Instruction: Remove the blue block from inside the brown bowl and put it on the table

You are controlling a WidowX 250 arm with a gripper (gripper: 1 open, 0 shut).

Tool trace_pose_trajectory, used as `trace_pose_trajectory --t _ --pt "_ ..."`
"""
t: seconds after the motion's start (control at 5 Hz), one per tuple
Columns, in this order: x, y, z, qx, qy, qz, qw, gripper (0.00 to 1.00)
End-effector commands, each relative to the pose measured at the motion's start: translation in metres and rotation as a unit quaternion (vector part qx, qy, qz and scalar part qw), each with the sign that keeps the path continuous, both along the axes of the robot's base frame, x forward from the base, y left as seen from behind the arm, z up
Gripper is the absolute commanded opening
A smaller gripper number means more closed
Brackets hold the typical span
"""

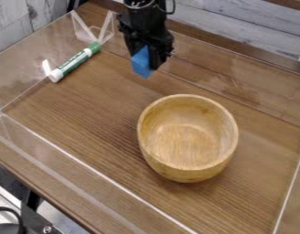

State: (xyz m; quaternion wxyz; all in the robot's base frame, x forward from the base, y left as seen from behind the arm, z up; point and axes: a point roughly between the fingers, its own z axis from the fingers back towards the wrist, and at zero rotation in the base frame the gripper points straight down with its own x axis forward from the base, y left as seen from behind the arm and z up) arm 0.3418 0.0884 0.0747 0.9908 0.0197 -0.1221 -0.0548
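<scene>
The blue block [142, 62] hangs in the air above the table [91, 119], clamped between the black fingers of my gripper [145, 53], which is shut on it. It sits up and to the left of the brown bowl [188, 137], clear of the rim. The light wooden bowl rests on the tabletop at centre right with nothing inside it. My arm comes down from the top edge of the view.
A white-and-green marker [69, 63] lies on the table at the upper left. Clear acrylic walls [43, 151] run along the table's edges, with a clear bracket [89, 30] near the back wall.
</scene>
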Motion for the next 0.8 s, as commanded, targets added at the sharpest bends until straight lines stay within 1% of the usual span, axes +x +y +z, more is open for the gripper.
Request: trace_pose_trajectory --t 0.0,0.6 --pt "0.017 0.009 0.016 0.011 -0.038 0.000 0.9992 0.00" --pt "0.029 0.019 0.004 0.014 -0.045 -0.005 0.9989 0.00"
